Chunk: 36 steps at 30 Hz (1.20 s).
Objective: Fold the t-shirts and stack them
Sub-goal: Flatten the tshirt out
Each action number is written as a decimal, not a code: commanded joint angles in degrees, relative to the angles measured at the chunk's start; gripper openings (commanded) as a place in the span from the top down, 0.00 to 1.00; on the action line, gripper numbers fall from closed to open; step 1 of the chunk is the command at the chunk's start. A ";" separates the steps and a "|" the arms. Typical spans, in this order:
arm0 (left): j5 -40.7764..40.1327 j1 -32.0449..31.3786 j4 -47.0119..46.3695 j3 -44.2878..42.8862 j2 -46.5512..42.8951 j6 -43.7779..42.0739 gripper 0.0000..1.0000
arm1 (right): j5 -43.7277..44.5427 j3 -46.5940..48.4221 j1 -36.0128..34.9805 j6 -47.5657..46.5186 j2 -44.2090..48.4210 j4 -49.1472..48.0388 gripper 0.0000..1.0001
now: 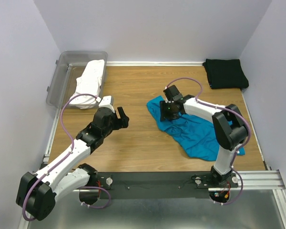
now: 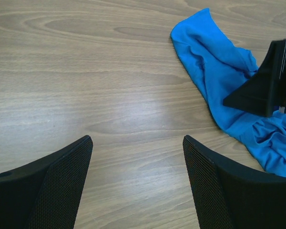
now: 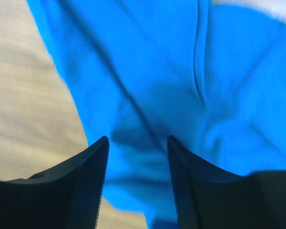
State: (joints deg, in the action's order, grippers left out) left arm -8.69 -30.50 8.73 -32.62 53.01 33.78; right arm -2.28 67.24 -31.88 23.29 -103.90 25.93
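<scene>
Your right end effector is closing down on the blue shirt, while your open left end effector hangs off to its left.

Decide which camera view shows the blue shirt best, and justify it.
Top external: the whole crumpled blue shirt is in frame, only partly crossed by the right arm. Left wrist catches just one end of it; right wrist gives a blurred close-up of its folds.
</scene>
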 commanded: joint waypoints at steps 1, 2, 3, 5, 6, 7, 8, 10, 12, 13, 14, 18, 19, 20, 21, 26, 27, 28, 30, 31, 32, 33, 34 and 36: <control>-3.61 -0.26 2.17 -0.60 -1.25 0.32 0.16 | 3.87 6.13 -0.99 3.77 -5.60 -3.87 0.49; -3.79 -0.26 2.43 -0.78 -1.25 0.67 0.16 | 4.04 7.28 -0.91 4.04 -6.75 -3.96 0.53; -3.79 -0.26 2.78 -1.04 -1.33 0.93 0.16 | 4.56 8.51 -0.90 4.48 -9.37 -4.13 0.57; -3.44 -0.26 3.48 -1.65 -1.60 1.37 0.16 | 5.70 12.71 -0.91 5.89 -12.28 -4.40 0.69; -3.27 -0.26 3.66 -1.57 -1.86 1.38 0.16 | 5.71 14.39 -0.90 6.15 -13.77 -4.40 0.73; -3.35 -0.26 3.83 -1.57 -2.12 1.64 0.16 | 6.49 16.15 -0.90 6.59 -17.27 -4.40 0.83; -3.44 -0.35 4.10 -1.48 -2.39 1.73 0.16 | 7.11 18.43 -0.82 6.59 -18.87 -4.40 0.88; -3.70 -0.35 5.33 -1.48 -3.44 1.99 0.16 | 9.65 25.37 -0.64 6.68 -22.47 -4.40 0.97; -4.05 -0.26 6.64 -1.74 -4.49 2.25 0.16 | 10.37 34.03 0.41 7.12 -28.18 -4.31 0.99; -4.06 -0.35 7.17 -1.74 -4.76 2.43 0.16 | 10.28 37.23 0.85 7.12 -30.03 -4.31 0.99; -4.40 -0.35 7.79 -1.83 -5.37 2.61 0.16 | 10.11 43.70 1.46 8.08 -33.27 -4.23 0.99; -3.71 -0.44 8.49 -2.45 -5.12 2.78 0.16 | 8.18 54.73 1.56 7.13 -36.46 -4.23 0.73; -3.18 -0.44 8.41 -2.62 -4.77 2.70 0.16 | 5.82 56.92 1.56 5.99 -36.03 -4.22 0.61; -2.31 -0.44 8.32 -3.23 -4.15 2.61 0.16 | 5.10 56.34 1.56 5.89 -34.98 -4.22 0.42; -1.78 -0.44 7.80 -3.59 -2.75 2.43 0.16 | 4.84 55.03 1.56 5.63 -33.49 -4.22 0.36; 1.21 -2.54 4.29 -7.97 3.93 -0.03 0.16 | 12.64 31.80 1.47 3.35 -14.44 -4.31 0.22; 1.30 -3.33 3.84 -8.85 6.81 -0.29 0.16 | 14.13 28.24 1.82 2.91 -11.53 -4.31 0.21; 1.48 -5.08 3.23 -10.95 8.49 -1.16 0.16 | 15.45 24.90 2.25 2.47 -5.50 -4.31 0.20; 1.31 -7.37 2.17 -13.68 14.01 -2.57 0.16 | 14.42 14.18 4.79 2.72 -0.02 -4.23 0.21; 0.96 -9.64 1.99 -16.83 16.31 -3.88 0.16 | 14.06 6.92 6.20 3.86 6.10 -4.22 0.22; 0.61 -10.97 1.99 -18.60 18.51 -4.77 0.16 | 13.54 6.85 7.61 4.48 8.86 -4.22 0.22; 0.25 -12.20 2.08 -20.45 22.97 -5.56 0.16 | 13.27 0.06 10.58 5.01 12.19 -4.22 0.22; -0.18 -13.26 2.17 -22.20 25.27 -6.18 0.16 | 13.36 -2.88 12.26 5.36 15.01 -4.14 0.22; -1.15 -16.25 2.43 -27.74 31.67 -7.67 0.16 | 13.10 -10.68 16.90 5.80 22.84 -3.96 0.24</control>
State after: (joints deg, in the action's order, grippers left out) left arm -8.71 -42.74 12.25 -54.00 76.86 30.33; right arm 8.58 68.18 -22.55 27.51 -89.41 20.01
